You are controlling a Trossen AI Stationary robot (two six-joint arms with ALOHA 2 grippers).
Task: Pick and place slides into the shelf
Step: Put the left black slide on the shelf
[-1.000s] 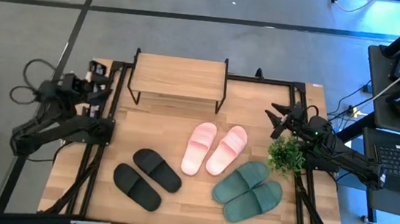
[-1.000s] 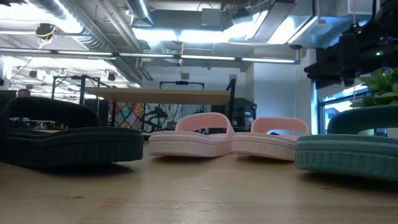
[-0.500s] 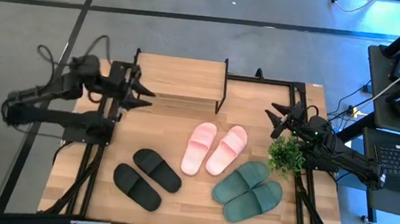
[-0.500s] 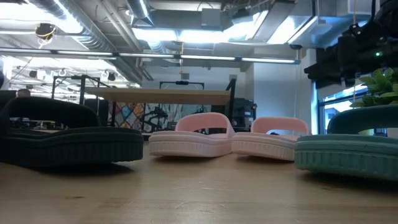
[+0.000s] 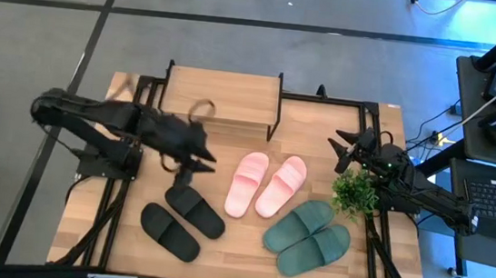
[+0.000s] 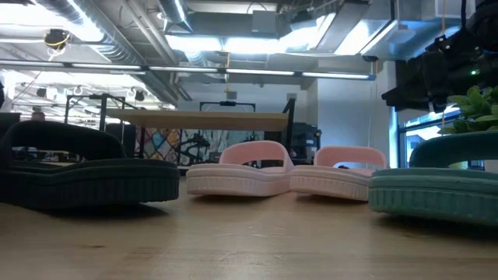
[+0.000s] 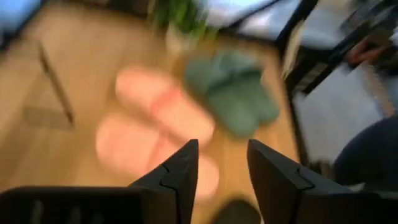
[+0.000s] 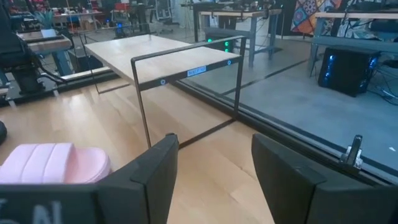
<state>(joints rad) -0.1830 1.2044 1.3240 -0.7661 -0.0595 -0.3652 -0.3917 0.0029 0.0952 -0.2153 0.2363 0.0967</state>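
Wood grain covers our table (image 5: 247, 248), where the plank-topped, black-framed shelf (image 5: 220, 95) stands at the far edge. We count six ribbed rubber slides: two black (image 5: 182, 221), two pink (image 5: 266, 184), two green (image 5: 307, 238), all off the shelf. Our left gripper (image 5: 201, 153), parted and empty, has swung from beside the shelf to above the black pair; our right gripper (image 5: 343, 144) waits agape, unmoved.

black slides (image 5: 182, 222), pink slides (image 5: 265, 184), green slides (image 5: 308, 238)

Wooden table (image 5: 313, 132) carries shelf (image 5: 222, 95), black (image 5: 182, 221), pink (image 5: 265, 184), green slides (image 5: 308, 237), small plant (image 5: 354, 194).
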